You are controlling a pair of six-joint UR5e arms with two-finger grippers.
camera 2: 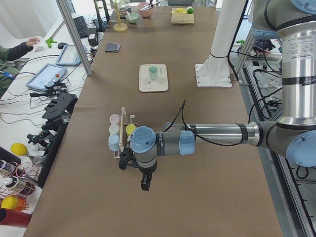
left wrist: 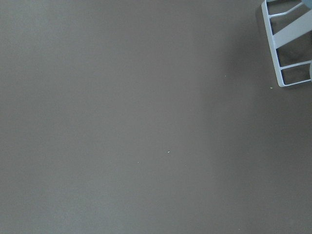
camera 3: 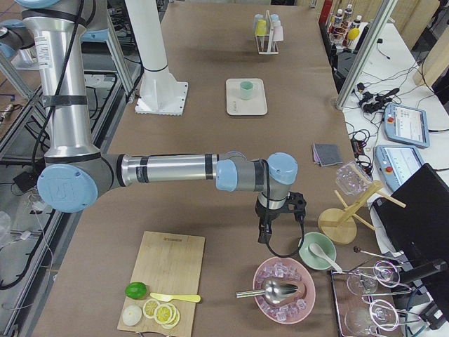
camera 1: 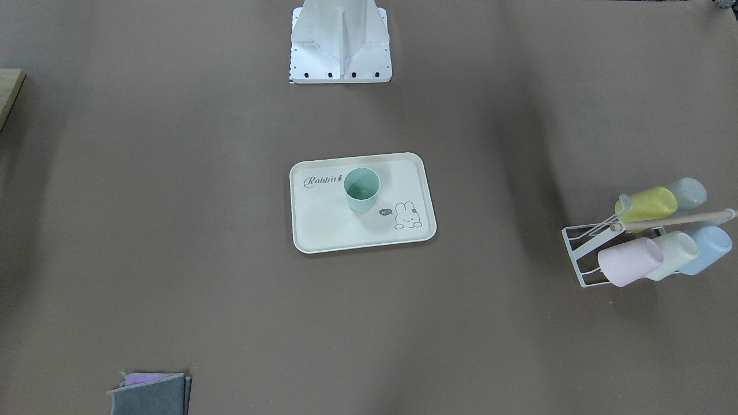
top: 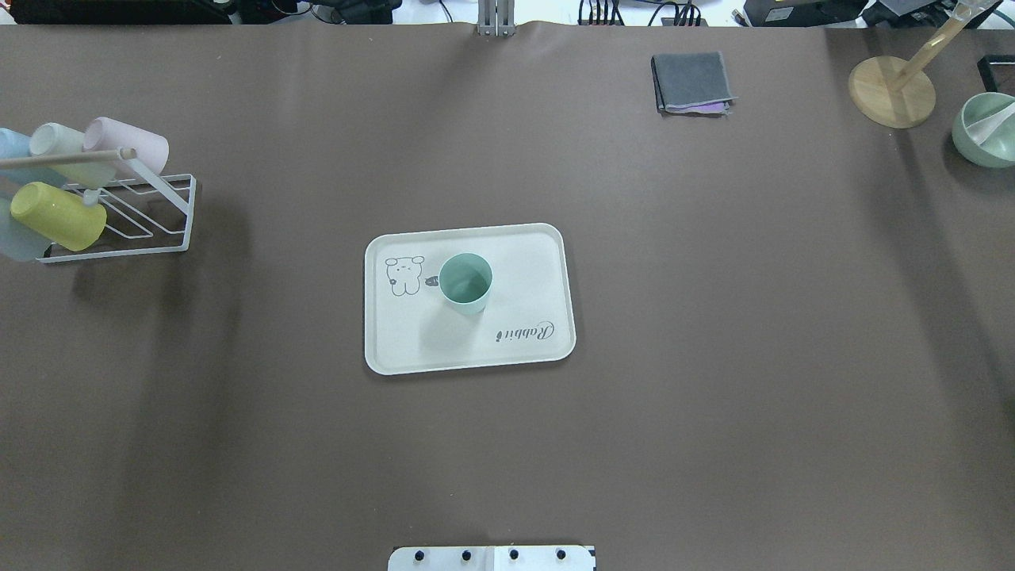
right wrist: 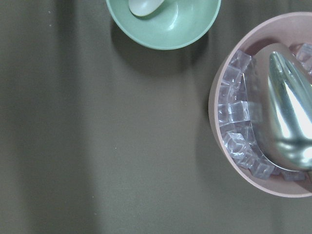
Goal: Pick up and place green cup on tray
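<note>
The green cup (camera 1: 361,189) stands upright on the cream tray (camera 1: 328,230) at the middle of the table, between the "Rabbit" script and the rabbit drawing. Cup (top: 465,283) and tray (top: 412,349) also show in the overhead view. Neither gripper is near them. My left gripper (camera 2: 143,185) hangs over bare table beside the cup rack, seen only in the exterior left view. My right gripper (camera 3: 263,235) hangs near the bowls at the table's other end, seen best in the exterior right view. I cannot tell whether either is open or shut.
A white wire rack (top: 158,230) holds several pastel cups on the robot's left. A folded grey cloth (top: 691,82), a wooden stand (top: 892,91) and a green bowl (top: 983,131) are at the far right. A pink bowl of ice (right wrist: 243,141) lies under the right wrist.
</note>
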